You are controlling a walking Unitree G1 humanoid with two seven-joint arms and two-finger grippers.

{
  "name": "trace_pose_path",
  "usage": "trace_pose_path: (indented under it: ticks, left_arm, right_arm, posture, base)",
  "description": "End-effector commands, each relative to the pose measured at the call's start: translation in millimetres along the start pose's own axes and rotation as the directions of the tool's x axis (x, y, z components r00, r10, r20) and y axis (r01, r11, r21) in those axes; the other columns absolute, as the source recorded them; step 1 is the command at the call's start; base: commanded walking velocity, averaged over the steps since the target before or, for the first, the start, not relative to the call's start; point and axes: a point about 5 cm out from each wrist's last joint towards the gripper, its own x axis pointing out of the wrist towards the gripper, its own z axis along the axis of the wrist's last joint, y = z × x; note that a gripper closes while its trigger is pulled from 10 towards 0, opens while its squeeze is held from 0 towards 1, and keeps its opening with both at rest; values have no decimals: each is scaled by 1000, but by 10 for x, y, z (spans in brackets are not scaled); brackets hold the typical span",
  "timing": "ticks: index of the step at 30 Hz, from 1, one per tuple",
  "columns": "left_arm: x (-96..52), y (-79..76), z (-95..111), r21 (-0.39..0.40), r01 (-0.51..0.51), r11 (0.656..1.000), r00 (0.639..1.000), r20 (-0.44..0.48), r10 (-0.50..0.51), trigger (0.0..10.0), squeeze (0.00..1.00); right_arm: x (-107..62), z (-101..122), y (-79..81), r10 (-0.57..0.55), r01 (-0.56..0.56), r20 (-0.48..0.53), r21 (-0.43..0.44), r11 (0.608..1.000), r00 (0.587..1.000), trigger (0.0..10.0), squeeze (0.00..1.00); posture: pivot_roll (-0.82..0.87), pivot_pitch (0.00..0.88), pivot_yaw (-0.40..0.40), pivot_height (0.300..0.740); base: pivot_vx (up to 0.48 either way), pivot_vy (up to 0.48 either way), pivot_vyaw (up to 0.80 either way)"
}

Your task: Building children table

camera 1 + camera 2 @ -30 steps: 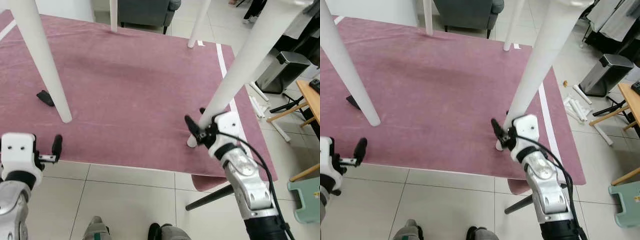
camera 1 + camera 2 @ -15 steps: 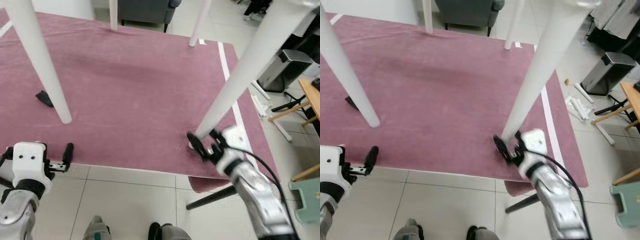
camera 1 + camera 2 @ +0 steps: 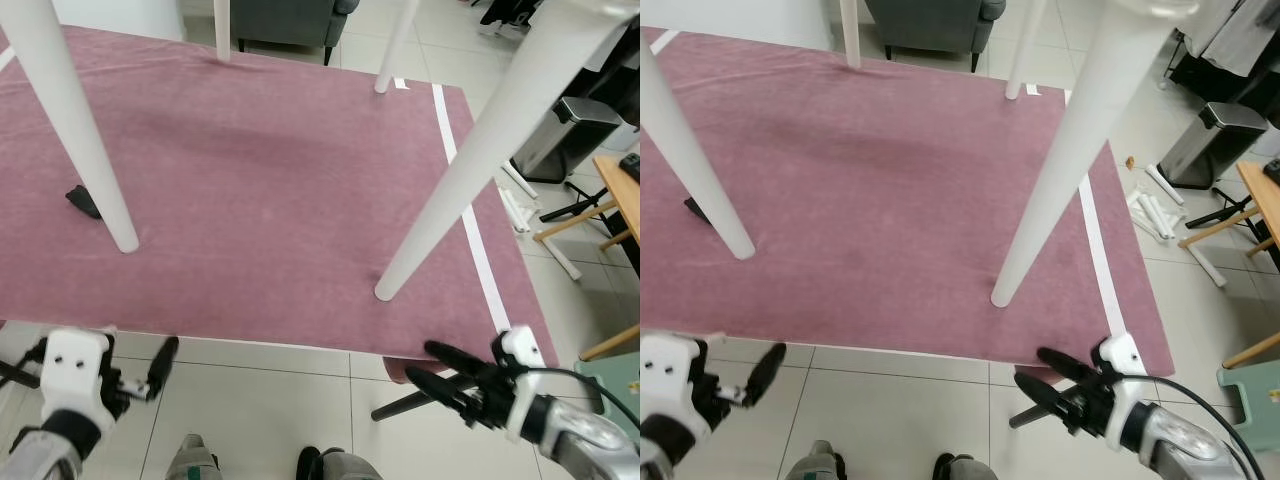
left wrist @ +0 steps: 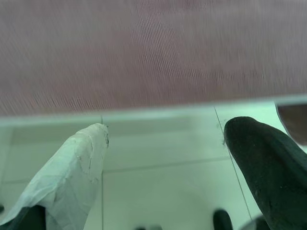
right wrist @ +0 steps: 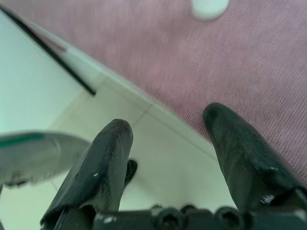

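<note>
The children's table looks close to built: four white legs stand on the cloth, the near right leg (image 3: 470, 160) planted near the cloth's front edge, the near left leg (image 3: 75, 120) across from it, and two far legs (image 3: 397, 45) by the back edge. The tabletop itself sits above what I can see, so whether every leg is tight I can't say. What's left, I'd guess, is a check of the joints and tidying the loose bits.

The legs are smooth, round and tapering, matte white. The cloth (image 3: 260, 170) is a short-napped mauve fabric with a pale stripe down its right side, spread over a raised work table above glossy cream floor tiles. A small black piece (image 3: 82, 200) lies beside the near left leg.

The right gripper (image 3: 435, 364) hovers over the tiles past the cloth's front corner, fingers spread and holding nothing. The left gripper (image 4: 163, 158) hangs over the tiles too, fingers apart and empty, one wrapped in pale tape.
</note>
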Motion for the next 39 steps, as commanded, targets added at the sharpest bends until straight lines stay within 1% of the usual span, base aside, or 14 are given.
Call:
trace_pose_path:
  ticks: [1, 7, 8, 10, 12, 19, 20, 21, 23, 25, 29, 32, 37, 39]
  left_arm:
    - [-31, -176, -184, -23, 334, 942, 940, -60, -335, 10000, 0]
    - [69, -87, -587, -44, 191, 981, 964, -182, -196, 10000, 0]
    - [69, -87, -587, -44, 191, 981, 964, -182, -196, 10000, 0]
    - [153, -50, -827, -39, 100, 994, 962, -252, -106, 10000, 0]
    - [218, -37, -1023, -23, 29, 999, 949, -313, -35, 10000, 0]
    - [270, -38, -1301, 14, -29, 999, 912, -409, 32, 10000, 0]
    - [298, -52, -1479, 36, -49, 998, 884, -464, 60, 10000, 0]
    - [298, -52, -1479, 36, -49, 998, 884, -464, 60, 10000, 0]
    - [339, -68, -1617, 54, -85, 995, 855, -508, 101, 10000, 0]
    - [367, -79, -1649, 61, -94, 994, 852, -511, 112, 10000, 0]
    - [455, -126, -1716, 68, -115, 991, 851, -508, 133, 10000, 0]
    - [486, -151, -1748, 42, -136, 990, 848, -511, 138, 10000, 0]
    - [519, -166, -1786, 35, -146, 989, 850, -507, 143, 10000, 0]
    - [542, -181, -1807, 24, -153, 988, 850, -506, 144, 10000, 0]
  right_arm:
    - [22, -315, 19, -24, 30, -118, 43, 999, 993, 10000, 0]
    - [230, -652, 29, -112, 133, -190, 102, 986, 975, 10000, 0]
    - [230, -652, 29, -112, 133, -190, 102, 986, 975, 10000, 0]
    - [340, -887, 86, -157, 194, -241, 137, 971, 958, 10000, 0]
    - [387, -1111, 91, -242, 291, -303, 130, 948, 922, 10000, 0]
    - [433, -1378, 75, -361, 439, -402, 118, 891, 841, 10000, 0]
    - [472, -1479, 55, -437, 526, -447, 91, 846, 781, 10000, 0]
    - [472, -1479, 55, -437, 526, -447, 91, 846, 781, 10000, 0]
    - [533, -1508, 41, -504, 588, -468, 43, 808, 726, 10000, 0]
    - [566, -1509, 38, -526, 615, -467, 48, 787, 711, 10000, 0]
    - [727, -1438, 20, -564, 650, -425, 83, 755, 708, 10000, 0]
    - [829, -1384, 28, -539, 628, -401, 130, 767, 741, 10000, 0]
    - [868, -1382, 35, -541, 635, -394, 159, 756, 743, 10000, 0]
    - [899, -1410, 97, -506, 608, -403, 178, 774, 762, 10000, 0]
  posture:
    - [172, 149, -63, 740]
    - [176, 145, -71, 740]
    - [176, 145, -71, 740]
    - [176, 140, -75, 740]
    - [173, 136, -72, 740]
    - [162, 129, -70, 740]
    - [163, 121, -68, 740]
    - [163, 121, -68, 740]
    - [164, 118, -70, 740]
    - [166, 114, -70, 740]
    - [169, 107, -71, 740]
    - [168, 103, -71, 740]
    - [173, 99, -73, 740]
    - [173, 91, -72, 740]
  base:
    - [0, 0, 0]
    - [0, 0, 0]
    - [0, 0, 0]
    - [0, 0, 0]
    - [0, 0, 0]
    - [0, 0, 0]
    - [0, 0, 0]
    - [0, 0, 0]
    - [0, 0, 0]
    - [0, 0, 0]
    - [0, 0, 0]
    - [0, 0, 0]
    - [0, 0, 0]
    - [0, 0, 0]
